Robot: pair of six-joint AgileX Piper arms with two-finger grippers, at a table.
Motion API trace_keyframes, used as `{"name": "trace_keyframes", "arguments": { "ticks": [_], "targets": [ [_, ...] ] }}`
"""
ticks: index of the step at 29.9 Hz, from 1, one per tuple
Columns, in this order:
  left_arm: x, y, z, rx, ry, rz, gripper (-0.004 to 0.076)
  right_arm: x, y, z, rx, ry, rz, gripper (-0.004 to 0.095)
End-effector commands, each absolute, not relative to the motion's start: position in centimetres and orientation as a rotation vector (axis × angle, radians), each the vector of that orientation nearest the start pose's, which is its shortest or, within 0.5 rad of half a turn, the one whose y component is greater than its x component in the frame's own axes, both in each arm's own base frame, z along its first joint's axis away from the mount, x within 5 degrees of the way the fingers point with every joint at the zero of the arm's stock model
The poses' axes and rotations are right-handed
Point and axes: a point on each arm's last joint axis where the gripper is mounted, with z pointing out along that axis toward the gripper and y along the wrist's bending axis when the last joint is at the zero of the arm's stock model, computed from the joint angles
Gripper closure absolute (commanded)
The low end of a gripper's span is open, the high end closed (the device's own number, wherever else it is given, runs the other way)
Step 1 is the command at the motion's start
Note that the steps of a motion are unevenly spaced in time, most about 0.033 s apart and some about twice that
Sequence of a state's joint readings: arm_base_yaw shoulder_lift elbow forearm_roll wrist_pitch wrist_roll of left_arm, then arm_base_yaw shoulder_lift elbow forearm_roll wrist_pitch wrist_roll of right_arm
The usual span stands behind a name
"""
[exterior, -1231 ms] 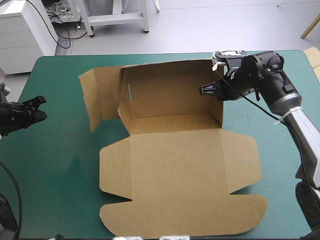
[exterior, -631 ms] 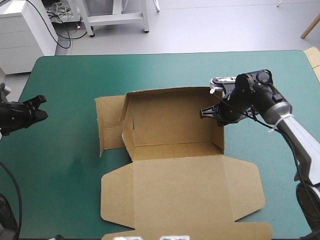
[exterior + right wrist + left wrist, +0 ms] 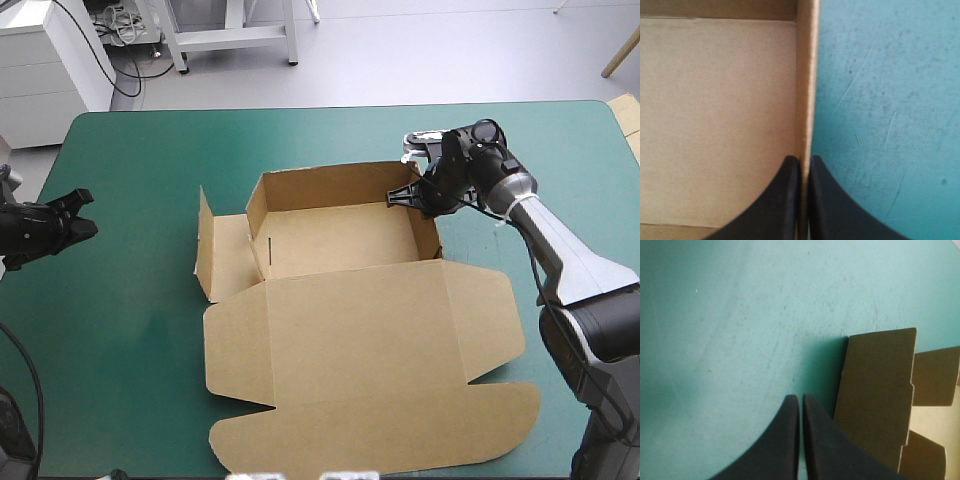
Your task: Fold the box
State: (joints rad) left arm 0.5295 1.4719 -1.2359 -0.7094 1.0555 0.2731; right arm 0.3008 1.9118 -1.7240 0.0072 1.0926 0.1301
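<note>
The brown box sits mid-table as an open tray with back and side walls up, its big lid lying flat toward the near edge. My right gripper is at the tray's right wall near the back corner, shut on that wall; in the right wrist view the wall runs up between the black fingers. A loose left flap stands up beside the tray. My left gripper hovers near the table's left edge, shut and empty, with the flap ahead of it.
Bare teal-green cover lies left of the box and along the far edge. The lid's rounded front flap reaches close to the near table edge. To the right of the box there is open cover.
The right gripper has pulled the box's right wall toward the near side and left; the tray shifted nearer and its back wall dropped lower. The left flap swung upright. The left arm stayed still.
</note>
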Motion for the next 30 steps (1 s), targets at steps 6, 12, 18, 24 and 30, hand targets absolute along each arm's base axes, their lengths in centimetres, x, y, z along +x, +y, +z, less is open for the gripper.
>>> {"name": "trace_keyframes", "arguments": {
  "ticks": [6,12,18,24,30],
  "targets": [
    [28.0,10.1,34.8,-0.606,2.308,-0.649,0.0717,40.8,12.2,31.6,-0.251,2.66,0.137,0.0433],
    [28.0,10.2,34.8,-0.607,2.306,-0.648,0.0717,40.8,11.9,34.2,-0.248,2.623,0.129,-0.0029],
    [28.0,10.2,34.8,-0.605,2.307,-0.647,0.0717,40.0,11.9,38.7,-0.231,2.502,0.202,-0.0018],
    [28.0,10.2,34.8,-0.599,2.307,-0.645,0.0717,36.2,10.5,44.4,-0.226,2.354,0.19,-0.0018],
    [28.2,9.9,35.1,-0.612,2.273,-0.698,0.0717,31.9,9.3,49.0,-0.224,2.225,0.208,-0.0018]
  ]
}}
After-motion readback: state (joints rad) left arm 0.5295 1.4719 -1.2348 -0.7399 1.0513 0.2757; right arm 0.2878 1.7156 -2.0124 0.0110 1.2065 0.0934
